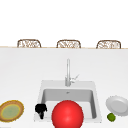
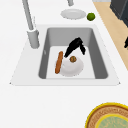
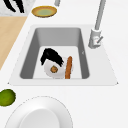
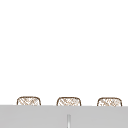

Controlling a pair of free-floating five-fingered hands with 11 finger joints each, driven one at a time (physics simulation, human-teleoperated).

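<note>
A white plate (image 2: 71, 68) lies in the sink basin (image 2: 92, 37), also seen as the plate (image 3: 51, 72) from the right. On it rests a small round brown piece of food (image 2: 73, 59), and a long orange-brown roll (image 2: 59, 62) lies along its faucet-side edge. My right hand (image 2: 75, 47) hangs open over the plate, fingers pointing down beside the brown piece; from the right it is the hand (image 3: 52, 56) in the basin. My left hand (image 1: 40, 109) floats open, holding nothing, in front of the sink's left front corner.
A big red ball (image 1: 67, 114) hides the basin's middle in the front view. The faucet (image 1: 68, 72) stands behind the sink. A yellow plate (image 1: 11, 110) sits on the counter at the left, a white plate (image 1: 117, 105) and a lime (image 1: 111, 116) at the right.
</note>
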